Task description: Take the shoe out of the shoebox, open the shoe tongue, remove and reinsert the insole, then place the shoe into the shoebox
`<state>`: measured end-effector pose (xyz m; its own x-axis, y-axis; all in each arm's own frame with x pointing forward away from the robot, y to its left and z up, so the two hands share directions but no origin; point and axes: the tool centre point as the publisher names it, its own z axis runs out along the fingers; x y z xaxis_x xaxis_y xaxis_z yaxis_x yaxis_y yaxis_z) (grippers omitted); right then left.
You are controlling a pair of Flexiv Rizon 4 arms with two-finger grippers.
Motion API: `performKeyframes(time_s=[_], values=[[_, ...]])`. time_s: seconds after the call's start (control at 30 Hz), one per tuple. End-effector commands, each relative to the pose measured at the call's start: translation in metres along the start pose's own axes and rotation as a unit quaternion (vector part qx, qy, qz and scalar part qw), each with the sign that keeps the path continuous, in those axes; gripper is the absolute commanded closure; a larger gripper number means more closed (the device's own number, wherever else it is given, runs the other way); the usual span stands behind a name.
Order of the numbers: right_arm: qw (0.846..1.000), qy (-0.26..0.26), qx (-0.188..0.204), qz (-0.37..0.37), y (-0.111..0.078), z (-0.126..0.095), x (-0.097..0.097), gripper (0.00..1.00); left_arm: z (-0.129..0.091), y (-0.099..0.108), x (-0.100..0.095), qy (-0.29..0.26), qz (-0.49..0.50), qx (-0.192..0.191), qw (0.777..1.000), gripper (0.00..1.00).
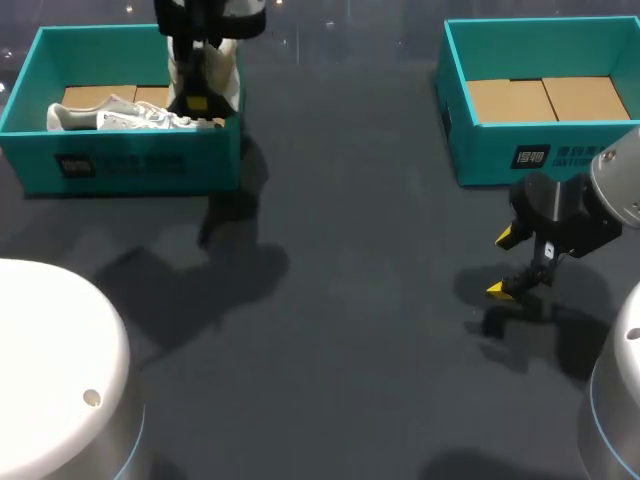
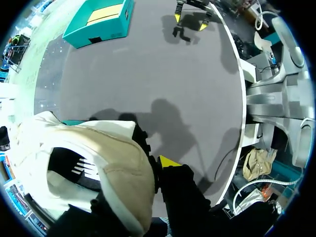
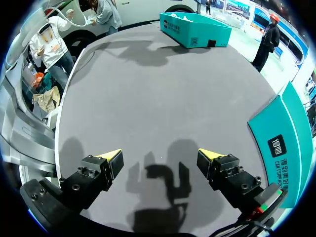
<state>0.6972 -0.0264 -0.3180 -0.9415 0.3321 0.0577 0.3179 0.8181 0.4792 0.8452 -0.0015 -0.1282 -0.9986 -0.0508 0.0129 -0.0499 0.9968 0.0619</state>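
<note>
- Dark grey table fills my head view, with a teal box at each far corner.
- On my left stands the left shoebox. It has a brown cardboard floor, and a pale sneaker lies on its side in it, along the near wall.
- On my right, well apart from it, stands the right shoebox. All I see inside is its brown cardboard liner.
- A white shoe hangs upright over the right end of the left shoebox, above the sneaker's toe. In my left wrist view its cream lining and open mouth sit just ahead of the camera.
- My left gripper is clamped on that shoe at its collar. One yellow tip presses against the outside, and the other finger reaches into the shoe's mouth.
- My right gripper hovers low over bare table in front of the right shoebox. Its fingers are spread wide, with nothing between them and only its own shadow beneath.
</note>
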Motion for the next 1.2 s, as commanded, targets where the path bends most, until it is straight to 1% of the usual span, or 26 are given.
performKeyframes(time_s=[0.03, 0.57, 0.6, 0.63, 0.7, 0.77, 0.8, 0.83, 0.97, 1.07, 1.2], values=[[1.000, -0.001, 0.001, 0.000, 0.000, -0.001, 0.002, 0.00, 0.000, 0.046, -0.028, 0.011, -0.004, 0.023, 1.000, 1.00], [1.000, -0.001, 0.001, 0.000, 0.000, -0.001, 0.002, 0.00, 0.000, 0.046, -0.028, 0.011, -0.004, 0.023, 1.000, 1.00], [1.000, -0.001, 0.001, 0.000, 0.000, -0.001, 0.002, 0.00, 0.000, 0.048, -0.034, 0.018, -0.004, 0.024, 1.000, 1.00], [1.000, -0.001, 0.001, 0.000, 0.000, -0.001, 0.002, 0.00, 0.001, 0.053, -0.041, 0.012, -0.011, 0.021, 1.000, 1.00], [1.000, -0.001, 0.001, 0.000, 0.000, -0.001, 0.002, 0.00, 0.001, 0.067, -0.058, 0.026, -0.011, 0.033, 0.999, 1.00], [1.000, -0.001, 0.001, 0.000, 0.000, -0.001, 0.002, 0.00, 0.005, 0.082, -0.077, 0.022, -0.012, 0.025, 0.999, 1.00], [1.000, -0.001, 0.001, 0.000, 0.000, -0.001, 0.002, 0.00, 0.007, 0.089, -0.085, 0.037, -0.009, 0.026, 0.999, 1.00], [1.000, -0.001, 0.001, 0.000, 0.000, -0.001, 0.002, 0.00, 0.010, 0.097, -0.095, 0.038, -0.017, 0.023, 0.999, 1.00], [1.000, -0.001, 0.001, 0.000, 0.000, -0.001, 0.002, 0.00, 0.016, 0.129, -0.124, 0.034, -0.030, 0.014, 0.999, 1.00], [1.000, -0.001, 0.001, 0.000, 0.000, -0.001, 0.002, 0.00, 0.017, 0.152, -0.153, 0.036, -0.034, 0.019, 0.999, 1.00], [1.000, -0.001, 0.001, 0.000, 0.000, -0.001, 0.002, 0.00, 0.016, 0.180, -0.184, 0.027, -0.013, 0.019, 0.999, 1.00]])
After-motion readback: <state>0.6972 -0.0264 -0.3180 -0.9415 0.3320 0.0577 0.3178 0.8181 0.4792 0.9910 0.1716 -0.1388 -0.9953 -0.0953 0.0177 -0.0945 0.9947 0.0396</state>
